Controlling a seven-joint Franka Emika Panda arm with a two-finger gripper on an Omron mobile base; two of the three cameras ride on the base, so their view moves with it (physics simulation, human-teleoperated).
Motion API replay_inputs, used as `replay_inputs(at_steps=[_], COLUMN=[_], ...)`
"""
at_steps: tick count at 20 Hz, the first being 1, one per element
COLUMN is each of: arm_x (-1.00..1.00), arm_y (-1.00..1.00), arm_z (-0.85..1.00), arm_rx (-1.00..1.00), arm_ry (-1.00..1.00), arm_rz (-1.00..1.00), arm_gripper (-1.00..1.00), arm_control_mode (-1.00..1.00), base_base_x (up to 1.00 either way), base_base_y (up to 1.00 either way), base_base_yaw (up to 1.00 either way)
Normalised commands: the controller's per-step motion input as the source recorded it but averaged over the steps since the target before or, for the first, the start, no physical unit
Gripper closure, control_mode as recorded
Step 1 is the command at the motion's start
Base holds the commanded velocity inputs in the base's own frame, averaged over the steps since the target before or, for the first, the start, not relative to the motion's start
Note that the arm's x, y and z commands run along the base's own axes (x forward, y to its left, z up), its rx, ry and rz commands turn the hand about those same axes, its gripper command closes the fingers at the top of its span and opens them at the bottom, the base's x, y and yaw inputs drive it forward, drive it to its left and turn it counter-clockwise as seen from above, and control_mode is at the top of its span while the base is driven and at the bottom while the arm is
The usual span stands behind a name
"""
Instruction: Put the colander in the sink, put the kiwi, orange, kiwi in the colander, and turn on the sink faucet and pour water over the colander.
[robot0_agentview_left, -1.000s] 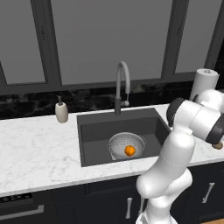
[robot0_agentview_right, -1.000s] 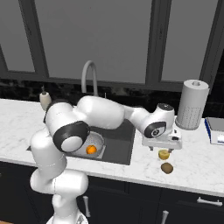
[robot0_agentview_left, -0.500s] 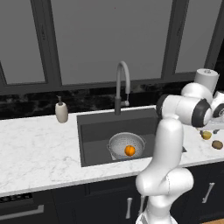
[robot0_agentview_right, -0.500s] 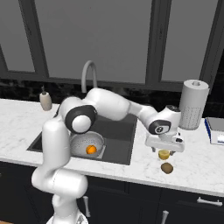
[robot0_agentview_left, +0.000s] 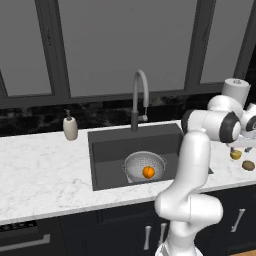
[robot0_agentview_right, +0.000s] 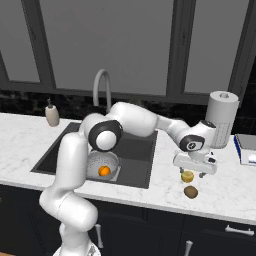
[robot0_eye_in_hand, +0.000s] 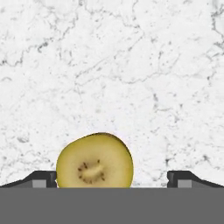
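inside the sink (robot0_agentview_left: 100, 165): colander (robot0_agentview_left: 145, 166) holding the orange (robot0_agentview_left: 148, 172). right of sink, gripper (robot0_agentview_right: 194, 173) spread above cut kiwi (robot0_eye_in_hand: 95, 161); both kiwis and faucet (robot0_agentview_left: 139, 96) pending.

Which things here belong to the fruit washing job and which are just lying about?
Job: colander, orange inside it, sink, sink faucet, cut kiwi and brown kiwi on the counter, open end effector.

Lying about: soap bottle, paper towel roll, book.
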Motion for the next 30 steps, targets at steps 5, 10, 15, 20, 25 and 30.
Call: replay_inputs(at_steps=[5, 10, 15, 20, 25, 30], arm_x=[0.0, 0.02, 0.12, 0.03, 0.0, 0.0], arm_y=[0.04, 0.21, 0.27, 0.1, 0.08, -0.01], arm_z=[-0.18, -0.15, -0.12, -0.19, -0.26, -0.17], arm_rx=[0.0, 0.0, 0.0, 0.0, 0.0, 0.0], arm_ry=[0.0, 0.0, 0.0, 0.0, 0.0, 0.01], arm_rz=[0.0, -0.02, -0.05, -0.05, -0.07, -0.06], arm_gripper=[-1.0, -1.0, -1.0, -1.0, -1.0, -1.0], arm_control_mode=[-1.0, -1.0, -1.0, -1.0, -1.0, -1.0], base_base_x=[0.0, 0.0, 0.0, 0.0, 0.0, 0.0], base_base_y=[0.0, 0.0, 0.0, 0.0, 0.0, 0.0], base_base_yaw=[0.0, 0.0, 0.0, 0.0, 0.0, 0.0])
